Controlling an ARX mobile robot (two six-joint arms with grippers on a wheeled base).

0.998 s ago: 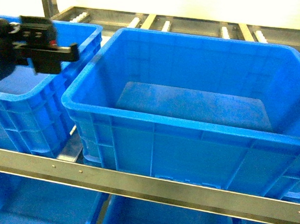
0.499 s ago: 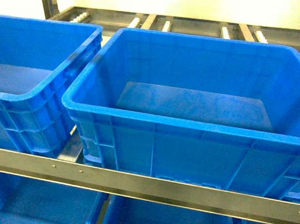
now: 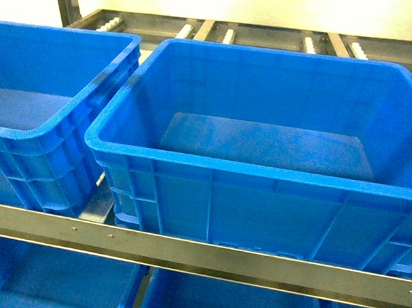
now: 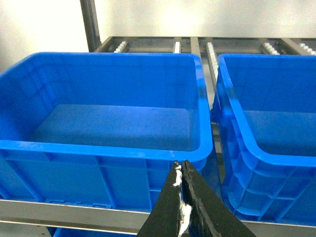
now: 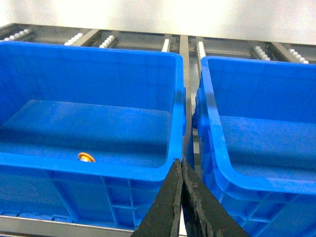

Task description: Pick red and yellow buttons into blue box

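Blue plastic fills all three views: a large ribbed blue box [image 3: 264, 141] stands centred on a metal shelf rail [image 3: 198, 252], with a second crate [image 3: 31, 112] just beside it on the left and a roller track [image 3: 230, 33] behind. In the head view neither arm appears, and the floor of the blue box looks bare.

The left gripper [image 4: 179, 170] has its jaws together with nothing between them; it hangs in front of a crate rim. The right gripper [image 5: 178, 165] is likewise pressed together and empty, placed before the gap between two crates.

In the right wrist view a small round object with a yellow-orange cap [image 5: 86, 157] lies on a crate floor near the front wall. It may be the yellow button, but it is too small to confirm, and which crate holds it cannot be told. No red button is visible in any view.

Judgement: the task stands between picks, with both arms drawn back and carrying nothing. The next move calls for locating the remaining buttons, parting one gripper's jaws, and reaching to a button.
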